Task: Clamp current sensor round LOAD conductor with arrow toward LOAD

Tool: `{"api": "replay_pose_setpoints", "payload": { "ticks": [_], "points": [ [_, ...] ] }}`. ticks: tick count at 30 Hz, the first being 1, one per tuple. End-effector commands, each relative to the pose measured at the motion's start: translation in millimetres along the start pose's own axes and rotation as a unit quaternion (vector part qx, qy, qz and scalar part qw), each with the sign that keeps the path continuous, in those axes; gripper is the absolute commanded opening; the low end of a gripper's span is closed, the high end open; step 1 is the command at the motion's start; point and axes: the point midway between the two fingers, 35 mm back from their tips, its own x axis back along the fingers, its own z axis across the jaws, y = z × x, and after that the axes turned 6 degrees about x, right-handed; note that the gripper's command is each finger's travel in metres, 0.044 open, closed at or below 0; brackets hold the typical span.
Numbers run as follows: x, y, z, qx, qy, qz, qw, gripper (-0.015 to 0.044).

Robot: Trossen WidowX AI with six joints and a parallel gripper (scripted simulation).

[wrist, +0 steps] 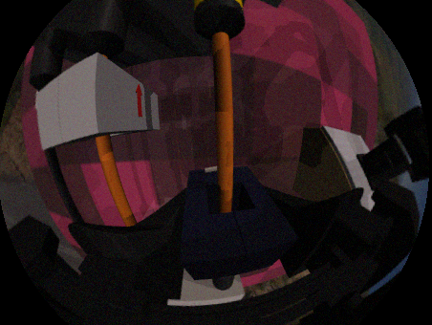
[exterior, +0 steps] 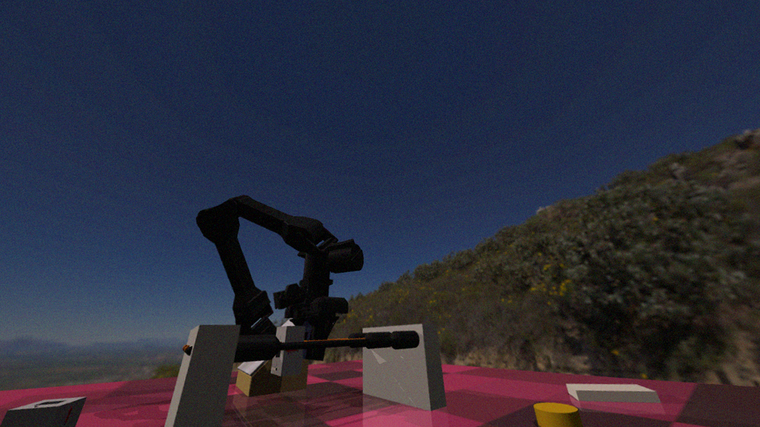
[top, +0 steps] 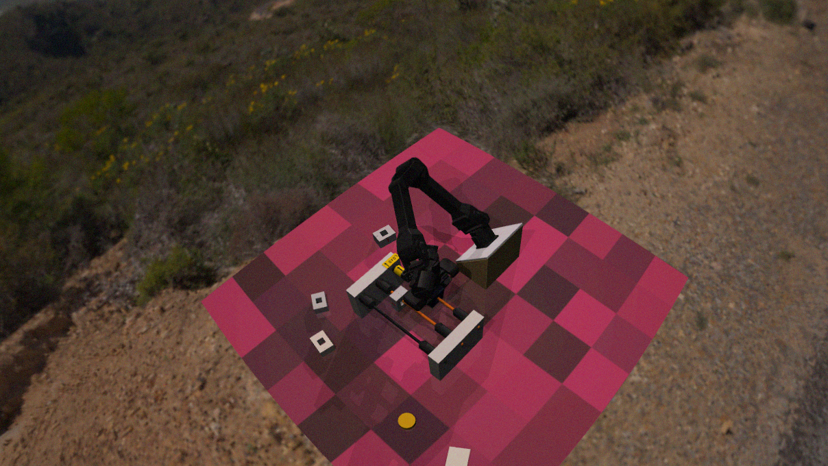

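Note:
My gripper (wrist: 220, 189) is shut on the dark blue split-core sensor (wrist: 215, 241), one finger on each side. The sensor's halves are together round the orange LOAD conductor (wrist: 223, 96) (top: 446, 303), which runs through its window. I cannot make out the sensor's arrow or its latch. The yellow LOAD marker (top: 391, 260) is on the far end block, above a yellow sleeve (top: 399, 270). In the top and exterior views the arm hides most of the fingers and sensor.
A white sensor (top: 398, 294) (wrist: 72, 107) with a red arrow sits on the neighbouring orange conductor; beyond runs a black conductor (top: 399, 325). A near end block (top: 457, 338) stands opposite. Several white blocks with holes, a yellow disc (top: 406, 420) (exterior: 556, 417) and a white slab (top: 457, 456) (exterior: 611, 392) lie around.

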Motion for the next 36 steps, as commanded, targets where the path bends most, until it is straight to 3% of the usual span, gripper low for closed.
{"api": "replay_pose_setpoints", "payload": {
  "ticks": [1, 13, 30, 36],
  "points": [
    [5.1, 0.9, 0.6, 0.0, 0.004, -0.001, 1.0, 0.0],
    [1.7, 0.7, -1.0, 0.003, -0.001, -0.002, 1.0, 0.0],
    [4.0, 0.0, -0.9, 0.003, 0.001, -0.002, 1.0, 0.044],
    [2.2, 0.5, -0.8, 0.004, 0.0, -0.002, 1.0, 0.0282]
  ]
}}
